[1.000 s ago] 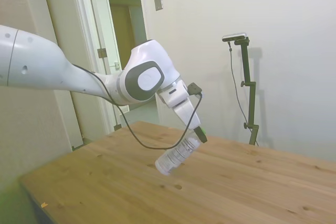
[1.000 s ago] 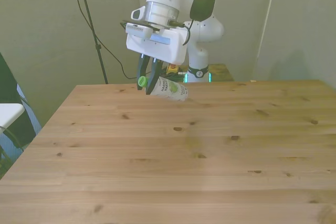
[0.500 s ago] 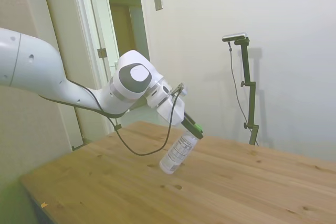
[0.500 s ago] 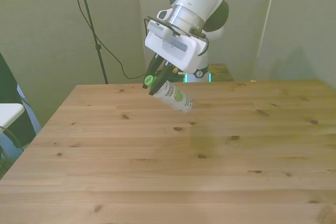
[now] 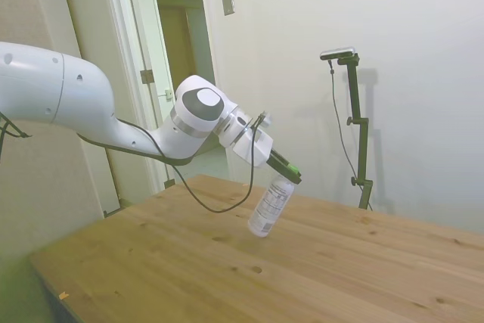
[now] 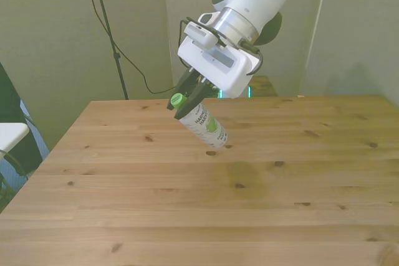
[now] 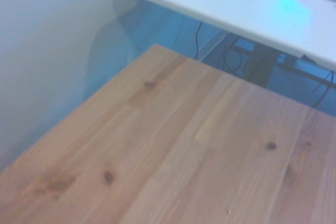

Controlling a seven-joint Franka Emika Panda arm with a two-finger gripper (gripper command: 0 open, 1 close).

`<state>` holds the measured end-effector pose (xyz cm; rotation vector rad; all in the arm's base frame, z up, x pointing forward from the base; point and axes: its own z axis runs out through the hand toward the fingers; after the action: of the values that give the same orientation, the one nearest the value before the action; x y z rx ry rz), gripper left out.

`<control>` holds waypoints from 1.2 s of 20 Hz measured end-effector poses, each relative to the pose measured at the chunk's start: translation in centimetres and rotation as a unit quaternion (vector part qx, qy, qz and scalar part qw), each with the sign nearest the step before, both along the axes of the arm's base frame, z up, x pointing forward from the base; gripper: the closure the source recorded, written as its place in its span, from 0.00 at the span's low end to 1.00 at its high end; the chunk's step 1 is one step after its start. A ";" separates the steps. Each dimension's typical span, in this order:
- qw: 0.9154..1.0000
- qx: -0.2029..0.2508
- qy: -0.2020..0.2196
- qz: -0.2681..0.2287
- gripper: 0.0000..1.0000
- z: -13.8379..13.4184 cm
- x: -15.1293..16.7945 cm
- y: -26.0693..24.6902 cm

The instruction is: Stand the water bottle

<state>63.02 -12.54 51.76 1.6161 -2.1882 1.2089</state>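
1 water bottle (image 5: 271,206) (green cap), 1 gripper (image 5: 290,174), 1 wooden table (image 6: 187,210)

The wooden table (image 6: 187,204) shows knotty light planks running along its length.

A pale plain wall (image 5: 423,73) is seen behind the wooden table (image 5: 340,277), with a small grey plate (image 5: 228,1) mounted high beside an open doorway (image 5: 178,43). In the front view, greenish-grey walls (image 6: 56,35) are lit evenly and a black cable (image 6: 134,70) is hung down behind the table's far edge
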 end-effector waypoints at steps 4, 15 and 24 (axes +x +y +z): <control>0.997 -0.047 -0.044 -0.033 1.00 -0.7 3.3 0.5; 0.978 -0.127 -0.123 -0.112 1.00 -2.0 9.8 2.7; 0.970 -0.166 -0.122 -0.131 1.00 -6.0 13.2 5.1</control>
<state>76.17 -7.46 45.75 1.0598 -2.1001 1.6523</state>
